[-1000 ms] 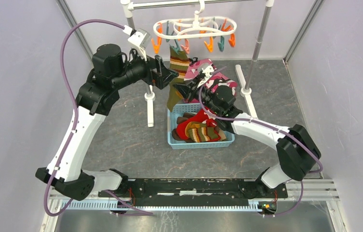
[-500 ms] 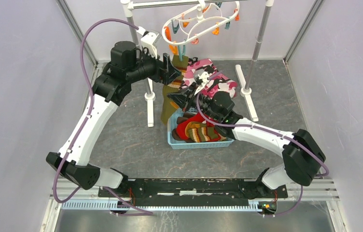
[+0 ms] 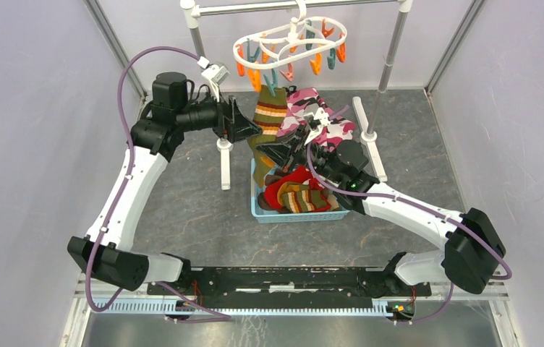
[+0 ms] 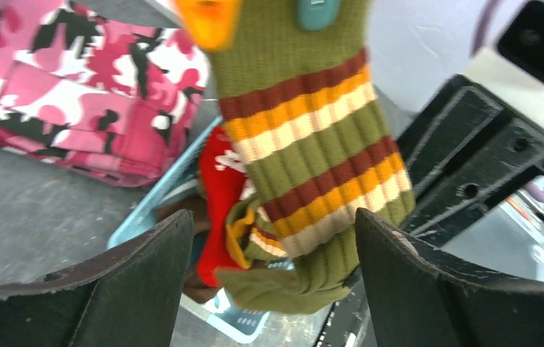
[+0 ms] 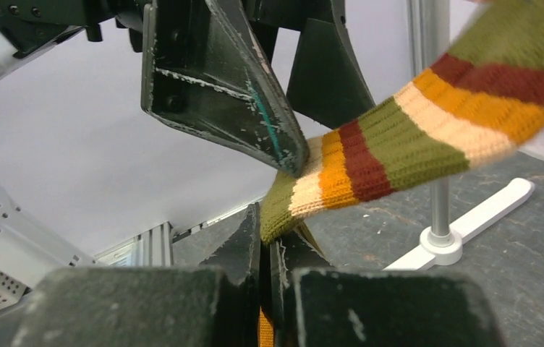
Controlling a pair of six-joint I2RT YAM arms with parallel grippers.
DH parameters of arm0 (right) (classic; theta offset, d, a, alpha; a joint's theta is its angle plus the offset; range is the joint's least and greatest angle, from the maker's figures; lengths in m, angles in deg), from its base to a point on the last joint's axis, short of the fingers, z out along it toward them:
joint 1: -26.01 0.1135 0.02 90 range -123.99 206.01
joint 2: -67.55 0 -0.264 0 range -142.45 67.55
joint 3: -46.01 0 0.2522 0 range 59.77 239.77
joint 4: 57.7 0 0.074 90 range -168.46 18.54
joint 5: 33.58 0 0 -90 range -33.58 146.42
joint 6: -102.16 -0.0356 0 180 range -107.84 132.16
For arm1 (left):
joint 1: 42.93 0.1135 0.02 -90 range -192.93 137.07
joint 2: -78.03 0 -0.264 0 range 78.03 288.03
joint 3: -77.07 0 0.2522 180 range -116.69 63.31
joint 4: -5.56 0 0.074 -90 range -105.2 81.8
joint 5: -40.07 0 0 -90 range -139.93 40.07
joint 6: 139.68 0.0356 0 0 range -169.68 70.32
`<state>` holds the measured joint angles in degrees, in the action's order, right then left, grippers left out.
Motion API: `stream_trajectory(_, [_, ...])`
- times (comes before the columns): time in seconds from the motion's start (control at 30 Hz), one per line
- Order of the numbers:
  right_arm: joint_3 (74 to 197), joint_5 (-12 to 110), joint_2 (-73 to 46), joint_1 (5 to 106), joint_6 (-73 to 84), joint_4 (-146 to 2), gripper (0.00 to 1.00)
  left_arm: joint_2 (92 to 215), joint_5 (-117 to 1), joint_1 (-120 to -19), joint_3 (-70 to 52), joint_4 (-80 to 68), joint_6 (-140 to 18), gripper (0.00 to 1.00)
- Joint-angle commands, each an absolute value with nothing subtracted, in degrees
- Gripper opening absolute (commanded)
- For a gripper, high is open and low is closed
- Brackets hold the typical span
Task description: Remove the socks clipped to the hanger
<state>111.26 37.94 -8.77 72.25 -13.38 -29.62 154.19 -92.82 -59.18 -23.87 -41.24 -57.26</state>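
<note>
The white hanger (image 3: pixel 294 45) hangs from the rail with orange and teal clips. One olive sock with brown, orange and cream stripes (image 3: pixel 269 119) (image 4: pixel 305 144) hangs from a teal clip (image 4: pixel 317 11), beside an orange clip (image 4: pixel 207 18). My left gripper (image 3: pixel 244 126) (image 4: pixel 273 231) is open, its fingers (image 4: pixel 146 282) standing either side of the sock's lower part without pinching it. My right gripper (image 3: pixel 273 148) (image 5: pixel 273 231) is shut on the sock's (image 5: pixel 399 137) lower end, just below the left one.
A light blue basket (image 3: pixel 258 206) on the floor holds red, brown and striped socks (image 3: pixel 294 191). A pink camouflage cloth (image 3: pixel 320 116) lies behind it. The metal rail stand (image 3: pixel 392 43) has white feet (image 3: pixel 224 163) beside the basket.
The hanger swung up and tilted, then dropped back toward level. My left arm reached in toward the sock, then drew back a little. The right gripper stayed shut on the sock.
</note>
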Motion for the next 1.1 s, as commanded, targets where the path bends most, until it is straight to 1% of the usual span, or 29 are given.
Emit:
stream_trajectory(0.0, [111.7, 34.9, -7.3, 72.3, -15.6, -28.4, 0.00, 154.2, -105.6, -59.3, -23.5, -36.2, -61.4, 0.86])
stream_trajectory(0.07, [112.3, 34.0, -7.2, 72.3, -15.8, -28.8, 0.00, 153.9, -107.1, -59.2, -22.8, -34.6, -63.2, 0.80])
stream_trajectory(0.17, [112.8, 33.3, -7.1, 72.4, -16.0, -29.7, 0.00, 153.1, -107.9, -58.9, -21.3, -31.2, -65.7, 0.64])
stream_trajectory(0.2, [112.8, 33.2, -7.1, 72.3, -16.0, -29.9, 0.00, 153.0, -108.2, -58.8, -20.9, -30.0, -66.3, 0.59])
stream_trajectory(0.23, [112.7, 33.1, -7.1, 72.4, -16.1, -29.9, 0.00, 153.0, -108.3, -58.8, -20.6, -29.5, -66.8, 0.58])
stream_trajectory(0.3, [112.5, 32.9, -7.0, 72.3, -16.4, -29.8, 0.00, 153.0, -108.2, -58.7, -20.0, -29.1, -67.5, 0.59])
stream_trajectory(0.4, [112.4, 32.9, -6.7, 72.3, -16.8, -29.9, 0.00, 153.3, -107.7, -58.7, -19.5, -30.0, -67.5, 0.69])
stream_trajectory(0.47, [112.6, 32.8, -6.6, 72.2, -16.8, -30.2, 0.00, 153.1, -107.5, -58.5, -19.1, -30.2, -67.4, 0.70])
stream_trajectory(0.5, [112.7, 32.7, -6.6, 72.3, -16.8, -30.4, 0.00, 153.0, -107.4, -58.6, -18.7, -30.1, -67.4, 0.68])
stream_trajectory(0.57, [112.8, 32.7, -6.6, 72.2, -16.8, -30.9, 0.00, 153.0, -107.3, -58.6, -17.9, -29.6, -67.9, 0.58])
stream_trajectory(0.6, [112.9, 32.7, -6.5, 72.2, -16.6, -31.3, 0.03, 152.8, -107.6, -58.6, -17.6, -29.1, -68.5, 0.50])
stream_trajectory(0.63, [113.2, 32.7, -6.5, 72.3, -16.5, -31.8, 0.08, 152.7, -107.8, -58.6, -17.2, -28.4, -69.1, 0.39])
stream_trajectory(0.67, [113.4, 32.7, -6.5, 72.2, -16.2, -32.6, 0.17, 152.5, -108.0, -58.6, -17.0, -27.4, -70.0, 0.30])
stream_trajectory(0.7, [113.7, 33.3, -6.3, 72.1, -16.0, -33.6, 0.27, 152.4, -108.0, -58.5, -17.0, -26.6, -71.0, 0.17])
stream_trajectory(0.73, [113.9, 34.3, -5.9, 72.0, -15.7, -35.0, 0.38, 152.3, -108.1, -58.6, -17.0, -25.9, -71.8, 0.09])
stream_trajectory(0.77, [113.9, 35.2, -5.4, 71.6, -15.4, -35.8, 0.44, 152.2, -108.2, -58.6, -16.9, -25.2, -72.5, 0.04])
stream_trajectory(0.87, [113.7, 37.3, -3.5, 69.2, -15.8, -36.5, 0.66, 152.1, -108.8, -58.6, -17.1, -24.2, -73.9, 0.02])
stream_trajectory(0.9, [113.8, 37.7, -2.7, 67.6, -16.4, -36.4, 0.71, 152.0, -109.1, -58.6, -17.2, -23.9, -74.3, 0.02])
stream_trajectory(0.97, [114.1, 37.2, -2.0, 64.7, -18.8, -34.3, 0.78, 151.9, -109.9, -58.6, -17.1, -23.0, -75.2, 0.02])
stream_trajectory(1.07, [117.5, 34.9, -3.7, 61.7, -22.2, -31.6, 0.84, 151.8, -111.1, -58.6, -17.0, -21.8, -76.5, 0.02])
